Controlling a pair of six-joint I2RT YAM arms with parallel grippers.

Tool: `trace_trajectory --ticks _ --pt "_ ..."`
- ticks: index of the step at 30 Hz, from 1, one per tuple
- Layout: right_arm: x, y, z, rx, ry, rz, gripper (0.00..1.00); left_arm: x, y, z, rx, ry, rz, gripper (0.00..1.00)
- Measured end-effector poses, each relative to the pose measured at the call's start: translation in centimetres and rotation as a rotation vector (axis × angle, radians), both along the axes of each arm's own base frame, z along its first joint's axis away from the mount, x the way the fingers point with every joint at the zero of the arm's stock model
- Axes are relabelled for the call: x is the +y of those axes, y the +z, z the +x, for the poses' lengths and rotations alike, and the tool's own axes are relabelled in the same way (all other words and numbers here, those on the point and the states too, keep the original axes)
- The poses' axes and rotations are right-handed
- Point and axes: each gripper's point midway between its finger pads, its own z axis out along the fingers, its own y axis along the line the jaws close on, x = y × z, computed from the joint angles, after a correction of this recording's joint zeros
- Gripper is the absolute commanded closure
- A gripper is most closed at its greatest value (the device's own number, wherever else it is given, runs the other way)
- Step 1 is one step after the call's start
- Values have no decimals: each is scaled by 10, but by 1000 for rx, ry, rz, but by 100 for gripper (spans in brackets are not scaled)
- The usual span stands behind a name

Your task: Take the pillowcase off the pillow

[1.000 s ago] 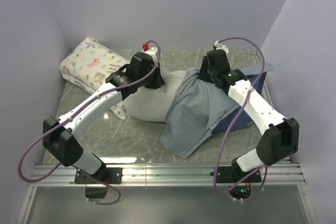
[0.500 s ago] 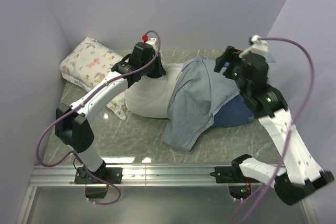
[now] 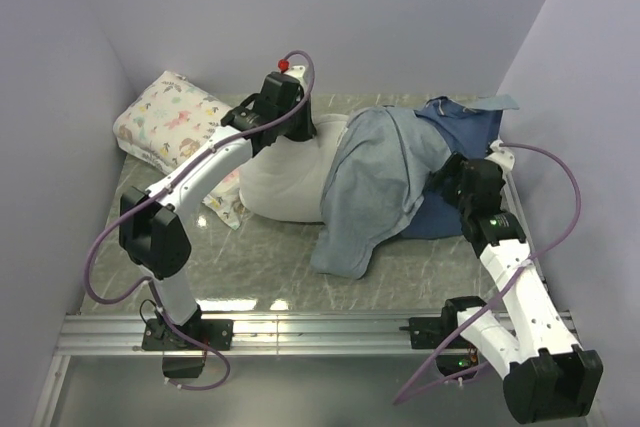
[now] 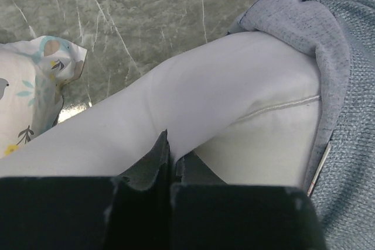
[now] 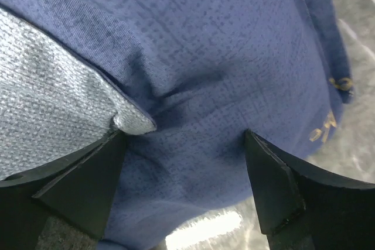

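Note:
The plain white pillow lies across the table middle, its right part still inside the blue pillowcase. The case is turned back, pale inner side up, dark navy part at the far right. My left gripper is shut on a pinch of the white pillow at its far edge; the case's folded edge lies to its right. My right gripper is open, its fingers spread against the navy case.
A smaller floral-print pillow lies at the back left, and a floral cover corner pokes out by the white pillow; it also shows in the left wrist view. Lilac walls close in the left, back and right sides.
My right arm has swung to the right and nearer, from above the case to its near right side, still well above the table. The navy part now lies flatter at the back right. The left gripper holds the pillow.

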Motion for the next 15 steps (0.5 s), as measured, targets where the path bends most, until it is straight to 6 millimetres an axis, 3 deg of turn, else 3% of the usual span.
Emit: trace_trajectory --ticks 3,6,7,10,15 --pt "3 4 9 -47 8 31 13 1 0 2 -4 2 10 100" --pt "6 4 15 -77 17 59 26 2 0 4 -7 7 23 100" --pt "7 3 17 -83 20 68 52 3 0 4 -8 7 27 100" --pt "9 5 19 -96 24 79 94 4 1 4 -9 7 35 100" --pt "0 12 19 -84 -10 79 100 9 6 3 0 11 45 100"
